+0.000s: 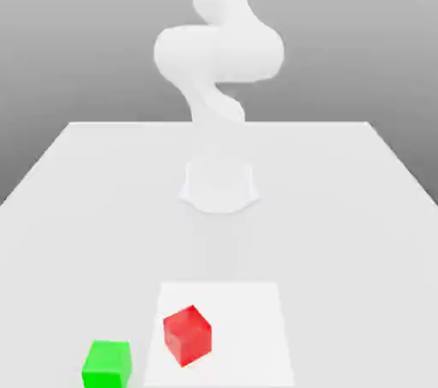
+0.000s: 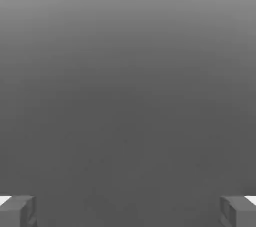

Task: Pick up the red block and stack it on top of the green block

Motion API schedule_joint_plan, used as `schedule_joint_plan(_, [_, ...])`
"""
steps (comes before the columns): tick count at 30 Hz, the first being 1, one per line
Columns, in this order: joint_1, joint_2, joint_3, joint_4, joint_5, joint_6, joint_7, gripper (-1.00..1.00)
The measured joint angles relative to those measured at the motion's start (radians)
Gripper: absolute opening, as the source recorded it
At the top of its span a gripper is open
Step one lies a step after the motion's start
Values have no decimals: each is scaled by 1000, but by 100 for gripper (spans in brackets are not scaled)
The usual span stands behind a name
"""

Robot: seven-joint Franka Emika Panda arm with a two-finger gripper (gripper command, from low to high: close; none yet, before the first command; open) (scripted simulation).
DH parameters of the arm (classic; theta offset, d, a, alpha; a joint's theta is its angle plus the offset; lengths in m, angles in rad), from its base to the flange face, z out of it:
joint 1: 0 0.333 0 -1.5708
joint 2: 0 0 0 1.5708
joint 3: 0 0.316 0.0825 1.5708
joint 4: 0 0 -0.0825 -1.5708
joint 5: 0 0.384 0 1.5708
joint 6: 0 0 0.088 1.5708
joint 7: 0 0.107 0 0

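Red block, plain matte cube turned corner-on, sits on white table near front edge w/ green block, same size & squarer to view, just beside it toward exterior view's left, not touching; gripper fingers wide apart, nothing betw. them.
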Motion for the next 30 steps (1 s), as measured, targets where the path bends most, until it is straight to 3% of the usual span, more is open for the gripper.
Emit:
schedule_joint_plan(16, [131,588,-179,-185,101,264,-519,0])
schedule_joint_plan(23, [108,833,-185,-260,79,386,-688,0])
schedule_joint_plan(28, [59,1013,-120,-241,163,527,-768,0])
schedule_joint_plan(29, [49,1036,-107,-237,175,546,-777,-100])
schedule_joint_plan(30, [49,1036,-107,-237,175,546,-777,-100])
